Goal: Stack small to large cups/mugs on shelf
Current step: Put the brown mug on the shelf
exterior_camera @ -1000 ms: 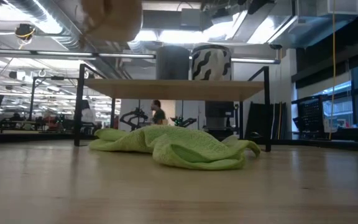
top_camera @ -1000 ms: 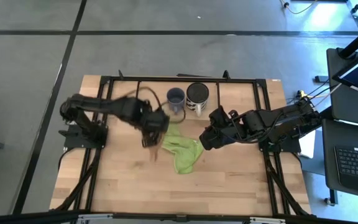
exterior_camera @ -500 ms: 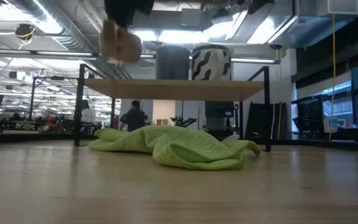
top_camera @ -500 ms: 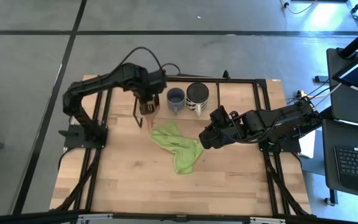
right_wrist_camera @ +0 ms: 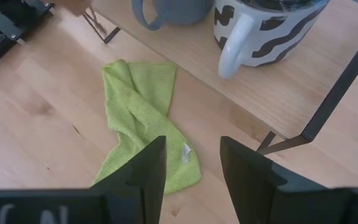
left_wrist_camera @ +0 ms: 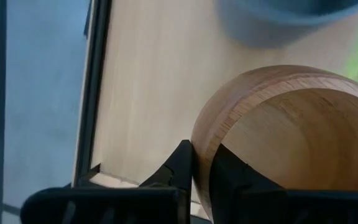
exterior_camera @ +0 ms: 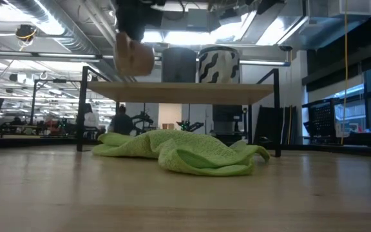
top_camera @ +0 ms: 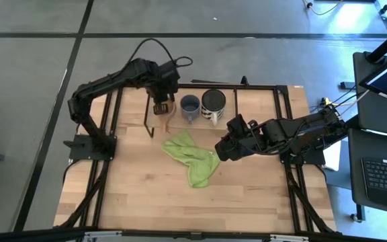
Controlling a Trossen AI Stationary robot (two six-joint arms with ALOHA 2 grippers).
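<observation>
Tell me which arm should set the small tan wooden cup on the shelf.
Left. Its gripper is shut on the small tan wooden cup, held above the light wooden shelf beside the grey-blue mug. The right gripper is open over the tabletop.

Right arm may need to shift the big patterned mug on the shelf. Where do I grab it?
Probably the rim of the patterned mug, from above, on the side away from the grey-blue mug: it stands upright, mouth open, handle toward the open right gripper. The left gripper holds the wooden cup over the shelf.
</observation>
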